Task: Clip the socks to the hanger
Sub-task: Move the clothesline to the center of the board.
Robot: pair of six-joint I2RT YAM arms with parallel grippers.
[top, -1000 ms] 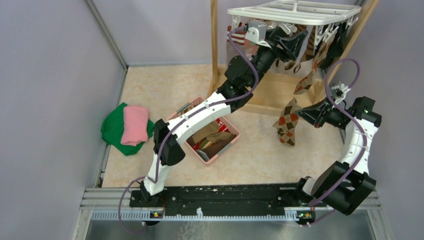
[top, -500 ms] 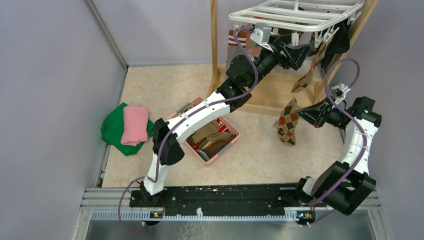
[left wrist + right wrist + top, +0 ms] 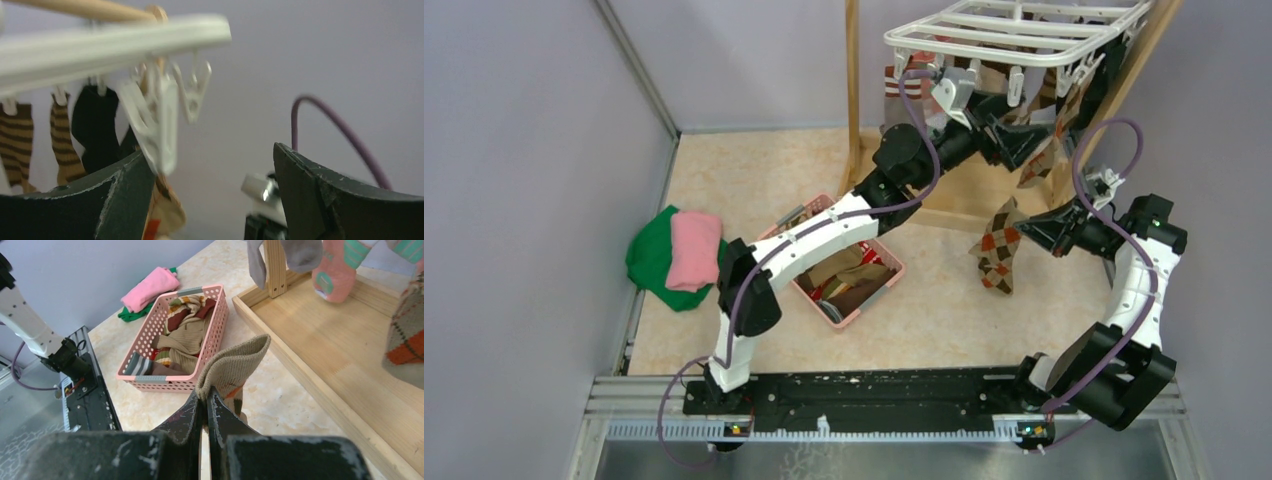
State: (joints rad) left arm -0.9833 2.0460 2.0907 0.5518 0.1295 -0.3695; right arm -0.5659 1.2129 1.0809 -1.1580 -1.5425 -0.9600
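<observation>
The white hanger (image 3: pixel 1014 25) hangs at the top right, with several socks clipped beneath it. Just under it, my left gripper (image 3: pixel 1024 140) stands open and holds nothing. In the left wrist view its fingers (image 3: pixel 110 200) frame a bunch of white clips (image 3: pixel 160 120) dangling from the hanger bar (image 3: pixel 100 42); striped socks (image 3: pixel 15 140) and a black sock (image 3: pixel 95 125) hang to the left. My right gripper (image 3: pixel 1024 232) is shut on the cuff of a brown-orange argyle sock (image 3: pixel 996 250), which dangles above the table. The right wrist view shows that cuff (image 3: pixel 232 367) pinched in my right gripper (image 3: pixel 206 395).
A pink basket (image 3: pixel 886 290) holding more socks sits mid-table, below my left arm. Folded green and pink cloths (image 3: pixel 674 255) lie at the left. The wooden stand's post (image 3: pixel 852 90) and its base tray (image 3: pixel 340 355) sit under the hanger. Purple walls close in both sides.
My left gripper has opened wider and shifted right and lower under the hanger, with clips between its fingers. The hanger has tilted and swung a little. The right arm and its sock are still.
</observation>
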